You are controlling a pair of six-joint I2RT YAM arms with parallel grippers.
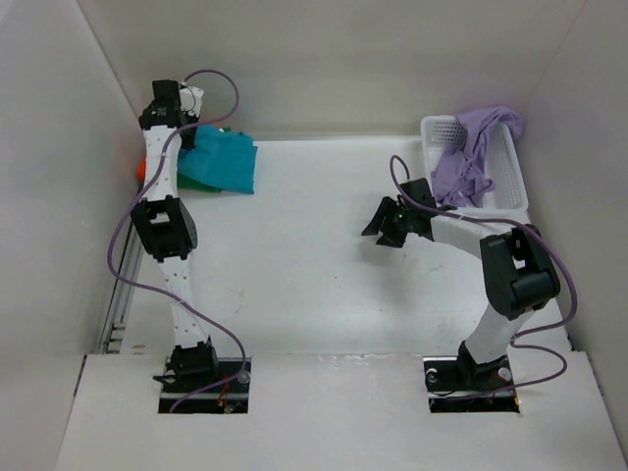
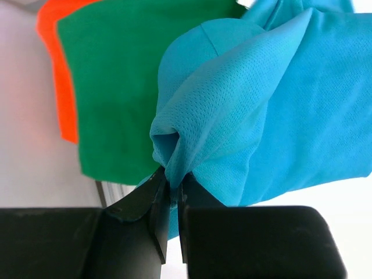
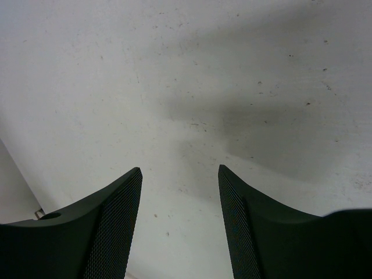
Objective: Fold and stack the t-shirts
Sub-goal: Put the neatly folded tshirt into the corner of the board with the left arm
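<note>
- my left gripper [image 2: 172, 187] is pinched tight on a fold of the teal shirt [image 2: 279, 116] at 10 o'clock, i guess to settle it on the green shirt [image 2: 116, 87] and orange shirt [image 2: 55, 70]
- right gripper [image 3: 180, 192] is half open, empty
- lavender shirt [image 1: 471, 162] is in the basket [image 1: 440, 130] at 2 o'clock

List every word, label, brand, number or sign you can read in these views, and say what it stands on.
No text can be read in any view.
teal blue cloth t-shirt, dark green cloth t-shirt, bright orange cloth t-shirt, pale lavender cloth t-shirt: plain, no print or tag showing.
white plastic mesh basket: no label visible.
black-and-white left arm and right arm: any marking is too small to read.
</note>
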